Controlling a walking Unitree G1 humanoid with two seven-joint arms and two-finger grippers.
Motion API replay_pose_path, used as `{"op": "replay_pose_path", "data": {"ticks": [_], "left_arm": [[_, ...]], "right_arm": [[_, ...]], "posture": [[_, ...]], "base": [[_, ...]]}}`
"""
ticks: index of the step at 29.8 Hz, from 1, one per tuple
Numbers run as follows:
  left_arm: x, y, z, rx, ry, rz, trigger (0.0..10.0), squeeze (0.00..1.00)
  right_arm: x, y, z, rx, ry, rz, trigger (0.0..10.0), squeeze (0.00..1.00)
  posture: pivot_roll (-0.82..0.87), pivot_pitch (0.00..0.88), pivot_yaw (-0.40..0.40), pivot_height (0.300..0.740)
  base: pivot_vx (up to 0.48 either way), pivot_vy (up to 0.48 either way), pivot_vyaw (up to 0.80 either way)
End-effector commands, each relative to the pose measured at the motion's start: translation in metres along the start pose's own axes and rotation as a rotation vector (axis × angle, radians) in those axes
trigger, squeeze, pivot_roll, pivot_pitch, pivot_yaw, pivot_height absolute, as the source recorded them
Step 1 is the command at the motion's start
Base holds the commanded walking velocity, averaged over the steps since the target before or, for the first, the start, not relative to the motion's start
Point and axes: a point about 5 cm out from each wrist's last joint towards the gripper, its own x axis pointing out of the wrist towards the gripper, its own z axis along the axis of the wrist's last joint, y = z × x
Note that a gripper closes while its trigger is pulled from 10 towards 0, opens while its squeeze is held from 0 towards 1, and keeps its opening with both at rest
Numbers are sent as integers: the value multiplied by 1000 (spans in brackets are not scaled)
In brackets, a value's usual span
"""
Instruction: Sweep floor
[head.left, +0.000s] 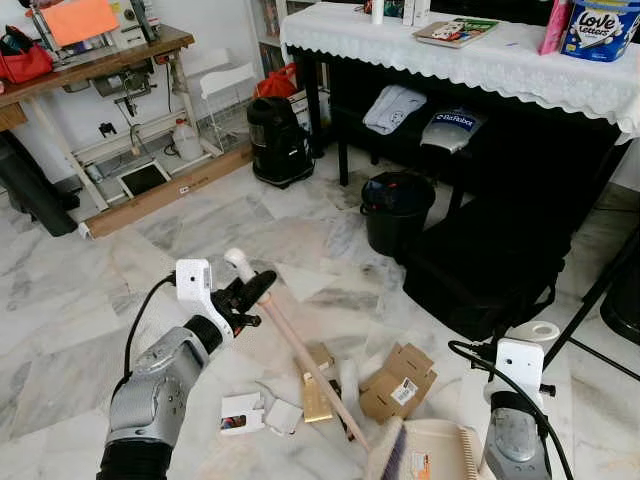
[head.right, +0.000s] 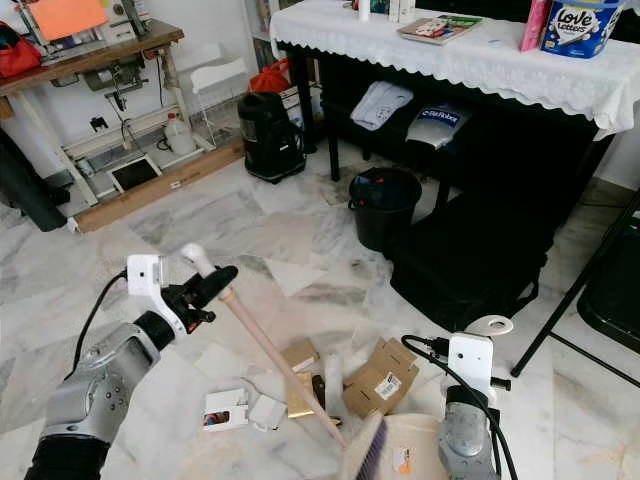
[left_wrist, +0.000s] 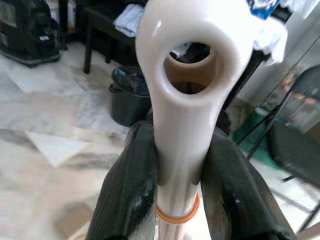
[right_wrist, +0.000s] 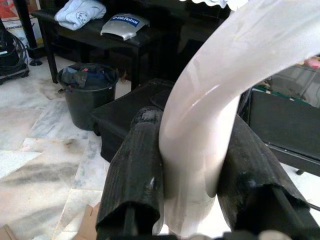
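While the broom is slanted across the marble floor, its pale handle is clamped near the top between the two black fingers of the left pincer, just below the looped end with the hanging hole. The broom's bristles are seen low down, touching the cream dustpan. In the right wrist view, the right pincer is closed on the dustpan's curved pale handle, which is squeezed between its ribbed fingers; the right arm itself is seen at the lower right of the head views. Litter is scattered on the floor around the broom's lower shaft: brown cardboard boxes just to the right of it, a flattened gold-coloured box under it, and a small white box with a white scrap to the left. Farther off, a black bucket is set beside a dark worktop draped with a white lace cloth, on which a book and a blue tub of "Love Letters" are laid. A black vacuum cleaner is stood near a wooden worktop at the back left.
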Motion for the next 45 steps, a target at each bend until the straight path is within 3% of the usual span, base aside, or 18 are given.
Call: {"op": "replay_pose_path", "data": {"ticks": [1,6,17,27,37,45], "left_arm": [[0,2,4,80,13,1,10000,0],[-3,3,-7,160,93,-19,10000,0],[-7,3,-22,168,192,-56,10000,0],[-6,-4,-30,85,248,-102,10000,0],[4,-14,-17,-28,207,-151,10000,0],[12,-20,-14,-50,161,-131,10000,0]], "right_arm": [[-13,4,-18,-39,101,42,10000,0],[-13,4,-18,-40,98,39,10000,0],[-12,3,-18,-42,94,39,10000,0],[-12,2,-18,-43,96,34,10000,0],[-12,1,-16,-40,83,22,10000,0],[-10,3,-13,-34,58,20,10000,0]], "posture": [[1,0,116,740],[-1,0,115,740],[-4,0,116,740],[-7,0,118,740],[-13,0,122,740],[-13,0,124,740]], "base": [[0,0,0],[0,0,0],[0,0,0],[0,0,0],[0,0,0],[0,0,0]]}}
